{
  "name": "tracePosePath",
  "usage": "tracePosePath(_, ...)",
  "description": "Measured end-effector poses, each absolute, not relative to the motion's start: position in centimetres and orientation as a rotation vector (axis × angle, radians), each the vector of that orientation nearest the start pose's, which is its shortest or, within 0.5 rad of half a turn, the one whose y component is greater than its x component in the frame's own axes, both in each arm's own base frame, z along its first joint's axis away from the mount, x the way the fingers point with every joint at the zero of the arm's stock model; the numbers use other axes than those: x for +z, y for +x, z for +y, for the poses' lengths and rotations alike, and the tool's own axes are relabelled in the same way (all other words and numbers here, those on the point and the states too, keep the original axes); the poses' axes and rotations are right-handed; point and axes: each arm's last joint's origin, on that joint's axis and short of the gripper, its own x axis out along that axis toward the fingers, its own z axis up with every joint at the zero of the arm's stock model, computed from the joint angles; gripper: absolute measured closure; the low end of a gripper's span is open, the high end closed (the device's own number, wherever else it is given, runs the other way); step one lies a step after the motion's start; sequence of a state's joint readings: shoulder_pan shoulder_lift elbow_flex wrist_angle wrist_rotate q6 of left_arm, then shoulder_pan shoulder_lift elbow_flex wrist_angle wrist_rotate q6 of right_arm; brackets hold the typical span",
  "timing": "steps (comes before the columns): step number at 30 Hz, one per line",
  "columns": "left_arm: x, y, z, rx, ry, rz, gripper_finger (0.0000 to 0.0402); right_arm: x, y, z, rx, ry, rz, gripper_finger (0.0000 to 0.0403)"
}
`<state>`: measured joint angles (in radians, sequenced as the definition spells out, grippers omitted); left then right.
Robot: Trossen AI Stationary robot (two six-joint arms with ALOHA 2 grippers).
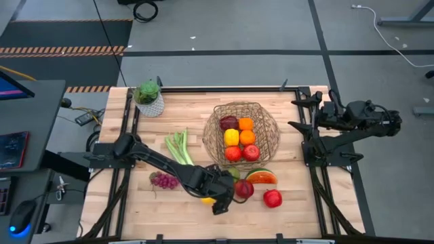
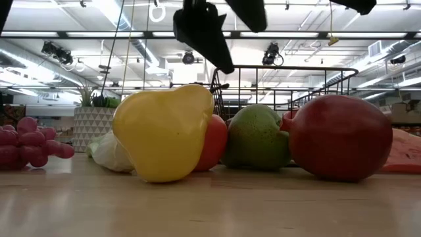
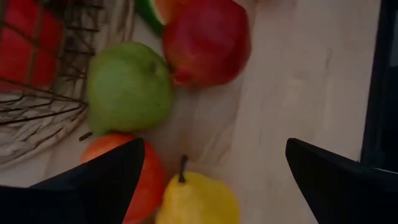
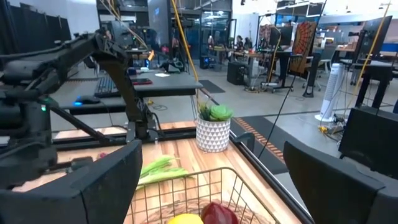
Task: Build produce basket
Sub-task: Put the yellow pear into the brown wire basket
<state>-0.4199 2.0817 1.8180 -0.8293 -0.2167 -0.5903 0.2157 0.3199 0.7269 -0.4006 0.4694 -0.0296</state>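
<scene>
- I am holding my left gripper [image 1: 221,200] near the front edge of the pale wooden table [image 1: 298,210], fingers spread wide and pinching nothing, just above a cluster of loose toy produce.
- The relation I am working from: the yellow plastic pear [image 3: 198,200] is lying almost straight below my open jaws, slightly toward one finger, its stem end pointing away from me toward the basket side, so its long axis is running roughly along my line of reach.
- A round orange-red fruit [image 3: 127,171] is touching the yellow pear on one side, a green plastic pear [image 3: 129,87] is sitting just beyond it, and a dark red pomegranate [image 3: 208,42] is beside that; crowding looks like the main risk when I am closing.
- The round tan open-weave wire basket [image 1: 268,144] is standing near the middle of the table, beyond the cluster, already carrying several fruits.
- My left arm is clearly the nearer one; my right gripper [image 1: 296,112] is waiting with its fingers spread at the table's far right corner, well apart from the loose fruit.
</scene>
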Motion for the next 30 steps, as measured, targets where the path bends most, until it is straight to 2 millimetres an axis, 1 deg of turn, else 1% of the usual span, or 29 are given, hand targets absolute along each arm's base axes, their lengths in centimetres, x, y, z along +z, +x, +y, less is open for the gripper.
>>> tracePosePath(8,23.2,41.0,-17.5,0.159,-0.204,1.086,0.0010,33.9,7.0,0.2,-0.253,-0.026,0.011,0.0010)
tracePosePath(11,22.5,41.4,-17.4,0.178,-0.226,1.095,0.0016,33.8,7.0,0.2,-0.250,-0.027,0.016,0.0010)
tracePosePath(16,20.4,41.7,-17.5,0.192,-0.228,1.158,0.0030,33.8,7.0,0.2,-0.237,-0.023,0.013,0.0010)
tracePosePath(18,20.4,41.8,-17.4,0.196,-0.226,1.160,0.0038,33.8,7.0,0.3,-0.233,-0.022,0.012,0.0010)
tracePosePath(23,20.4,41.9,-16.9,0.215,-0.237,1.162,0.0071,33.9,7.0,0.3,-0.233,-0.020,0.009,0.0010)
tracePosePath(30,20.3,41.5,-16.7,0.232,-0.218,1.202,0.0138,33.9,7.0,0.3,-0.233,-0.012,0.008,0.0010)
